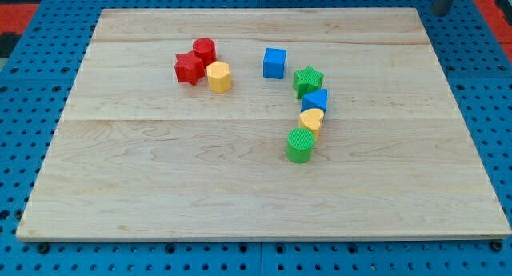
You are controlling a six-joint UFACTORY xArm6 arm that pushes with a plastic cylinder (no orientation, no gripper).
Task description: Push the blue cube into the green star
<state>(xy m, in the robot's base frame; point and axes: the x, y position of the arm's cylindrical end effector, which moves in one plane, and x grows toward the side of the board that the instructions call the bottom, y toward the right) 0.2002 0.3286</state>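
The blue cube [274,62] sits on the wooden board [160,188], above the middle. The green star [307,80] lies just to its lower right, with a small gap between them. My tip [442,10] shows as the lower end of a dark rod at the view's top right corner, just beyond the board's right edge. It is far to the right of both blocks and touches nothing.
A blue triangular block [315,101], a yellow heart [312,120] and a green cylinder [300,145] run in a chain below the star. A red cylinder [204,50], a red star [190,69] and a yellow hexagon [218,77] cluster at the upper left.
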